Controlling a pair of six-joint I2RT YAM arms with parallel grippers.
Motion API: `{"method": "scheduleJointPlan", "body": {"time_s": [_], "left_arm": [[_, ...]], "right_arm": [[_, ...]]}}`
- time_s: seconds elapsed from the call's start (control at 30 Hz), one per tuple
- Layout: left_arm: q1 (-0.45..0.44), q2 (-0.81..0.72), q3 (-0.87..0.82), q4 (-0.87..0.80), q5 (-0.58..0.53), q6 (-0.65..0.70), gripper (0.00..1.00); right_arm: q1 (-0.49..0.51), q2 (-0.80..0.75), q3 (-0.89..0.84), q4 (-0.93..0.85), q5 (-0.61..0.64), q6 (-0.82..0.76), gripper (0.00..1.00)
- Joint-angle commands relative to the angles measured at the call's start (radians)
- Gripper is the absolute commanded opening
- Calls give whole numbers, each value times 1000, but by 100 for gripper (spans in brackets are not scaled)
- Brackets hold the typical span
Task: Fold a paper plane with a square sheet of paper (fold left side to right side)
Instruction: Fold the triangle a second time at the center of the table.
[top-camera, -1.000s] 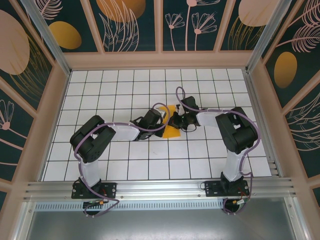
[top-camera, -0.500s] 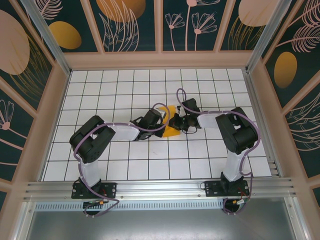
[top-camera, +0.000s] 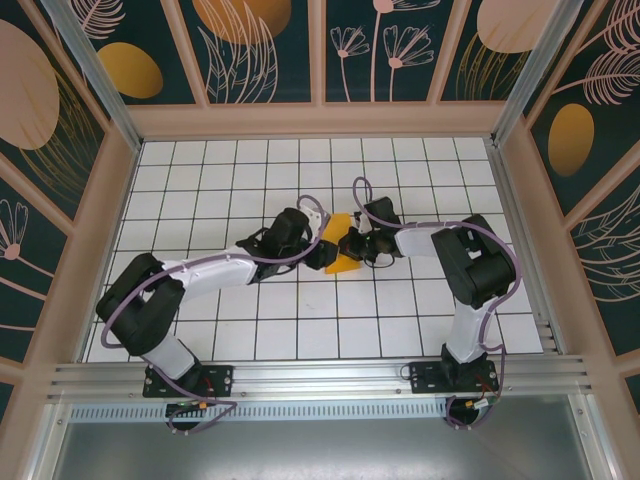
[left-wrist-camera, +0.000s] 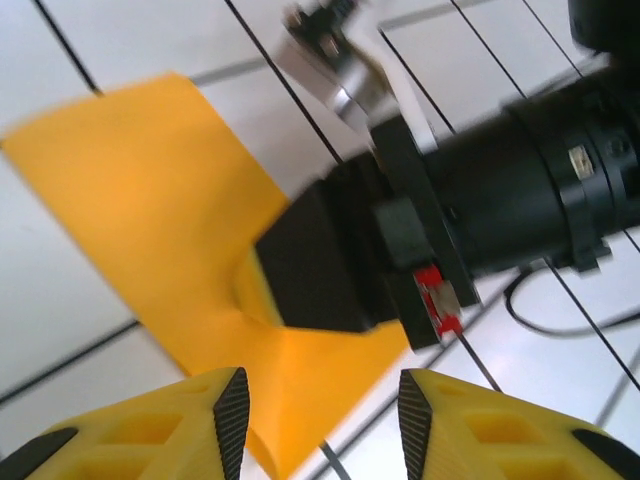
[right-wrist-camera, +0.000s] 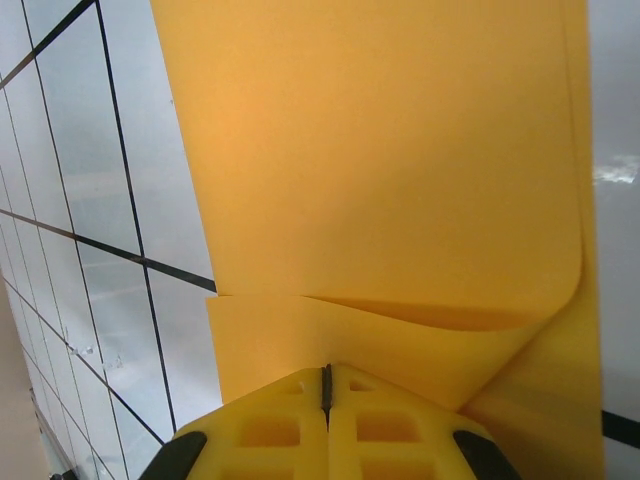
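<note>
Square sheet of paper (top-camera: 345, 262) lies part-folded on the counter (top-camera: 200, 180) between the two sets of fingers, with one flap curling up unflattened just ahead of the right fingers (right-wrist-camera: 325, 392). These look pressed shut on its edge, while the left fingers (top-camera: 323, 254) stand about half open raised well above it, gripping nothing. Risk: a single pinch may let the sheet pivot or the flap spring back and skew the crease, and the left fingers, so near the right ones, may snag the paper.
</note>
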Motion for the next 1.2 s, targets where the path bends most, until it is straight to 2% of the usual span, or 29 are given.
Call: {"method": "scheduleJointPlan", "body": {"time_s": [0.0,0.37,1.17], "left_arm": [[4,50,-11,39,148,-22,45],[5,165,35,51,155,-28,44],[3,228,18,-15,139,-17,41]], "right_arm": [[-7,29,-42,-128,63,-19,2],[-7,26,-38,-135,62,-21,2],[-8,25,-27,-161,71,-34,2]]}}
